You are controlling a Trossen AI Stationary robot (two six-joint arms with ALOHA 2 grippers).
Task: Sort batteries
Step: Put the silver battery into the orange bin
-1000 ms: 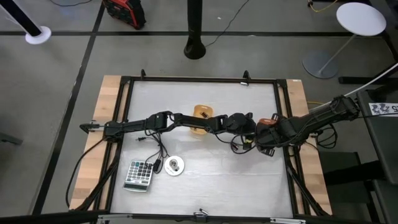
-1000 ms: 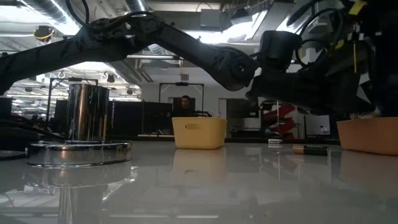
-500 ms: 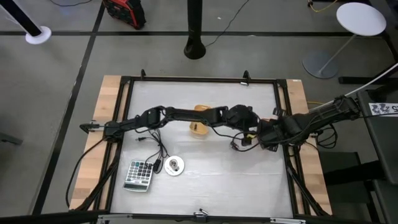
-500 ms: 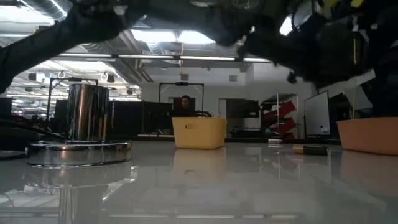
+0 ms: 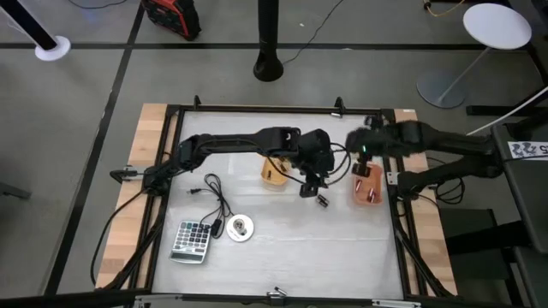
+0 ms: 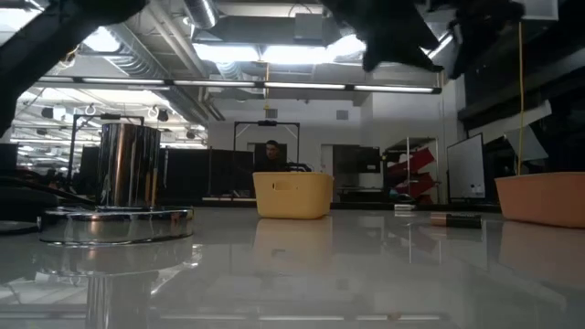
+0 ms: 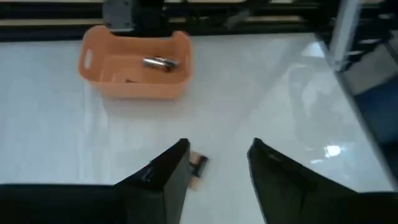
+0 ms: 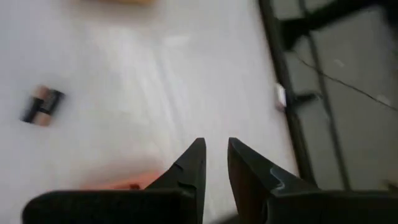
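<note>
Left gripper hung with jaws parted and empty high above the white table, with a small dark battery lying loose near mid-table. Right gripper raised near the table's right side, fingers slightly apart, nothing between them. More batteries seen: a silvery cell inside the orange bin at right, and a yellow bin nearer the centre
</note>
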